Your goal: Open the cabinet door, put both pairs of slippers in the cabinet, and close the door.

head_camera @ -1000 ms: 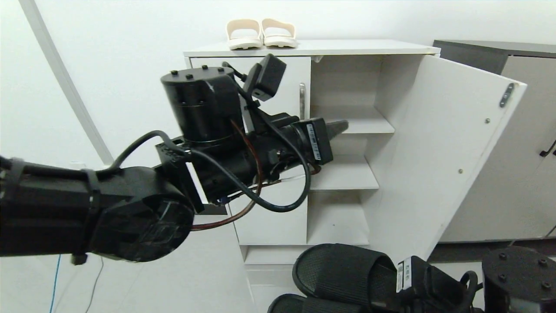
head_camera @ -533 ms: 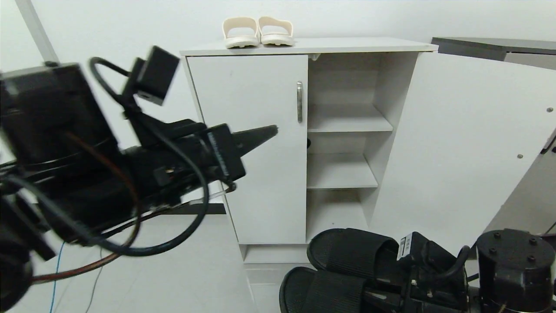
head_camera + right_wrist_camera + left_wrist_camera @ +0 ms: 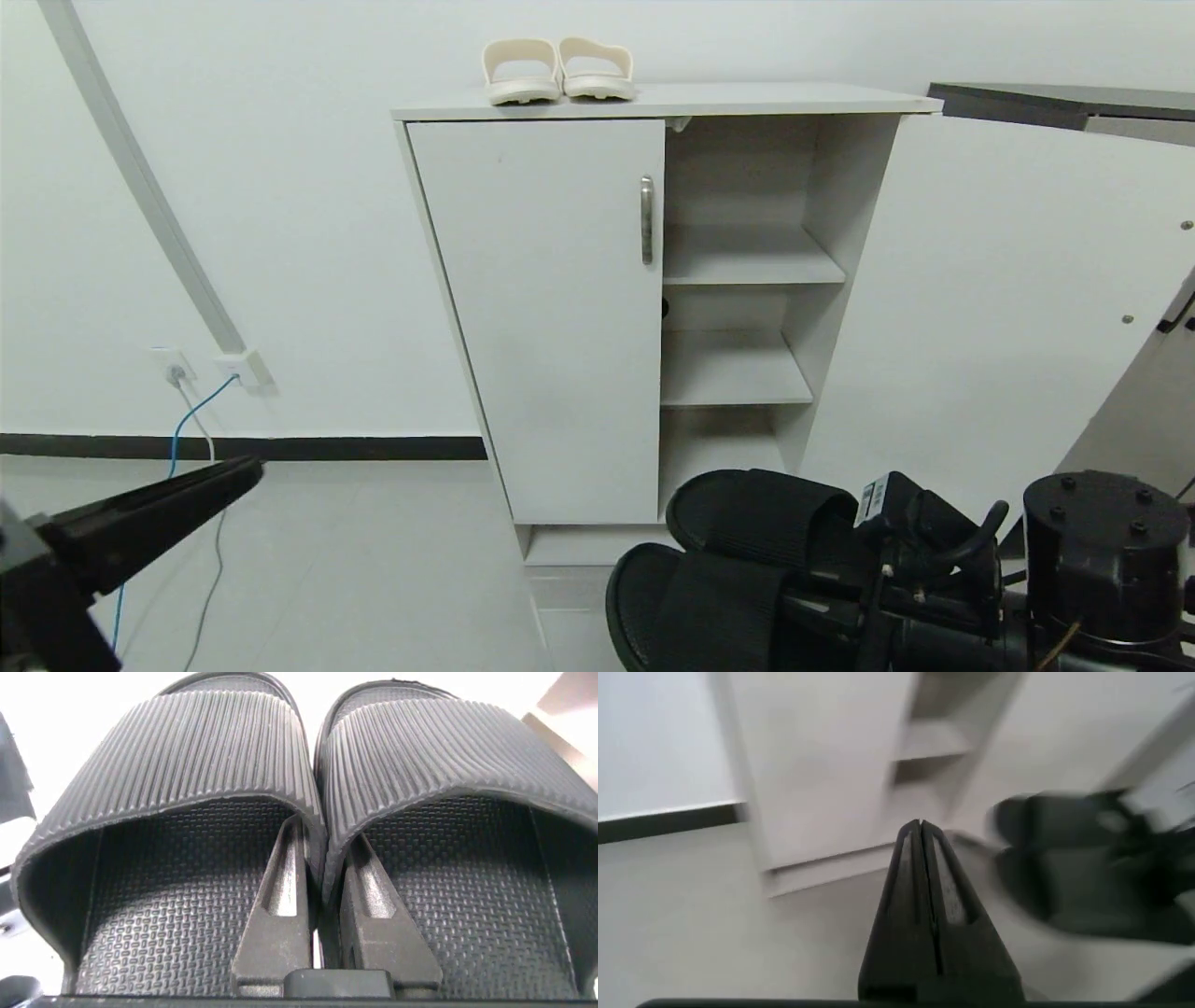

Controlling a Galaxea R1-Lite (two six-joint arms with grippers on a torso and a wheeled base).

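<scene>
White wall [image 3: 280, 187] behind cabinet [image 3: 537, 317], door [image 3: 1008, 308] open, beige slippers [image 3: 558, 70] on top. Right tool [image 3: 322, 924] pinching black slippers [image 3: 738, 560]; left tool [image 3: 920, 835] pressed together.

Ribbed matt rubbery black slippers [image 3: 224, 756]; smooth matt white cabinet [image 3: 551, 327]; metal handle [image 3: 646, 220]

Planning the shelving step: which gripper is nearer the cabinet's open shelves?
Right. The right gripper, shut on the black slippers, sits low before the open shelves; the left gripper is far off leftward, low.

Left pincer [image 3: 920, 829] low at left, fingers pressed together, right pincer [image 3: 322, 859] low at right, clamping black slippers [image 3: 224, 756]
</scene>
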